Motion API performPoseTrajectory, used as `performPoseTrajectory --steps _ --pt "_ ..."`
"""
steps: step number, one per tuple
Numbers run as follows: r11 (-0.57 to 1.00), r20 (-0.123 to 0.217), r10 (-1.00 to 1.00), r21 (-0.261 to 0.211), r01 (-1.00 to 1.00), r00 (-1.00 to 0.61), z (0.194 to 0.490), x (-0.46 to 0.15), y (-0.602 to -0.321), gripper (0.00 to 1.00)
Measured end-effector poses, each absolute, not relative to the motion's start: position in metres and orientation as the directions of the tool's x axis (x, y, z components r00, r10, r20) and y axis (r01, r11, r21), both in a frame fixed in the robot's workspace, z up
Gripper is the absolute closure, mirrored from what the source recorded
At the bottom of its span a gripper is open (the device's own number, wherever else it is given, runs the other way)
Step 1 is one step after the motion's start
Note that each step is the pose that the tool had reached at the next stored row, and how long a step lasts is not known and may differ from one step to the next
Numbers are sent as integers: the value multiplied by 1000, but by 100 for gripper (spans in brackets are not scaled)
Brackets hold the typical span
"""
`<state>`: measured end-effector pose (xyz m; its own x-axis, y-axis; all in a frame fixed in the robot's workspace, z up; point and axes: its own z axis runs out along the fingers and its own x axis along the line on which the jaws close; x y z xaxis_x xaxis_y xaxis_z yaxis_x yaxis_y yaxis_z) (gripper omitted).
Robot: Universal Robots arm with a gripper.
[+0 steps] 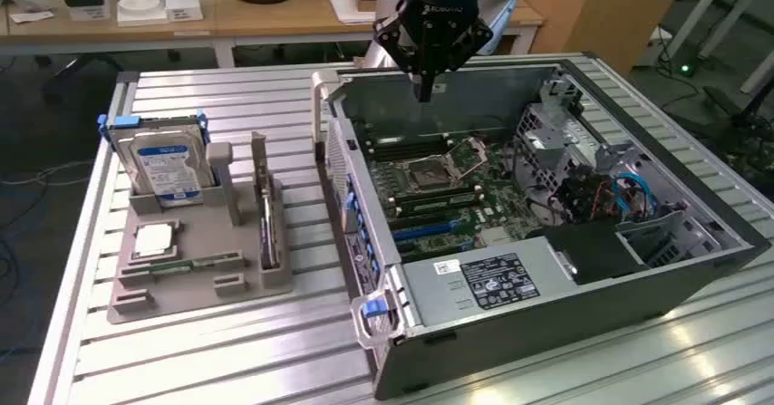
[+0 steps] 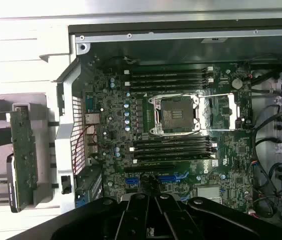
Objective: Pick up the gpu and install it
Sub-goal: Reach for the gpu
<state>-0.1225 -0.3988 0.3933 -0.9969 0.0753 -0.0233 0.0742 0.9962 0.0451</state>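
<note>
Slatted metal table; open PC case nearest, motherboard facing up. Just beside it, grey fixture holds the gpu on edge in a slot, probably so its top edge can be pinched. Long axis runs near-to-far, parallel to the case wall; bracket end unclear. Farther back, gripper closed, empty, above the case's far end.

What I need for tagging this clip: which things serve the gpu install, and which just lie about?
Job: gpu standing in the grey holder; gripper, shut, above the open computer case; motherboard.
Lying about: hard drive; processor chip; memory stick.
</note>
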Motion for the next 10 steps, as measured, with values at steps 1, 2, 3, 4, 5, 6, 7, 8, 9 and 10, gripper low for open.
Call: performPoseTrajectory --steps 1,2,3,4,5,6,7,8,9,10 --pt "996 -23 75 45 74 -997 393 -123 -399 89" --pt "996 -23 75 45 74 -997 393 -123 -399 89" --pt "996 -23 76 45 74 -997 393 -123 -399 89" --pt "996 -23 75 45 74 -997 393 -124 -399 89" --pt "996 -23 75 45 74 -997 393 -125 -399 89" --pt "996 -23 75 45 74 -997 393 -126 -399 89" --pt "996 -23 75 45 74 -997 393 -128 -399 89" --pt "996 -23 75 45 74 -997 393 -129 -399 89" --pt "996 -23 75 45 74 -997 393 -130 -399 89" --pt "996 -23 75 45 74 -997 393 -132 -399 89"
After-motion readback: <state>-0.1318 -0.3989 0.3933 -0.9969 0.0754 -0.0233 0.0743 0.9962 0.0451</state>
